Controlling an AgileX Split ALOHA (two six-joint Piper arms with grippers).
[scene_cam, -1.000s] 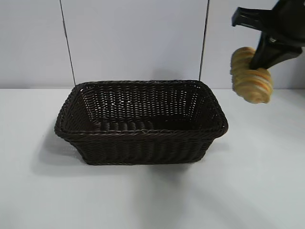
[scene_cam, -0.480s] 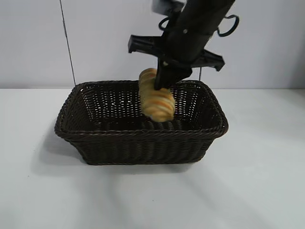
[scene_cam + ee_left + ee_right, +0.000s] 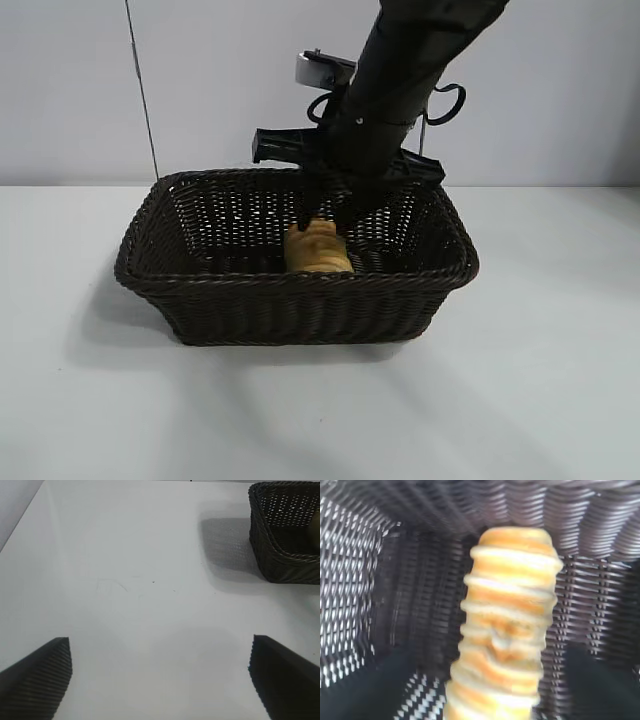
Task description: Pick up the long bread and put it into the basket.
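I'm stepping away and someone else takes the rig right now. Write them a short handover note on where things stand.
Right tool: lowered inside the basket, just above the long bread; whether it grips the loaf cannot be told.
Left tool: open, idle over bare table beside the basket, holding nothing.
Long bread: inside the basket, below the rim, near the front wall.
Done: loaf picked up and brought into the basket.
Left: confirm release, lift the right arm clear.

The long bread [image 3: 318,249] – golden-yellow, ridged, orange-striped – sits inside the basket [image 3: 200,290], near its front wall. The basket is dark woven wicker, rectangular, upright on the table.
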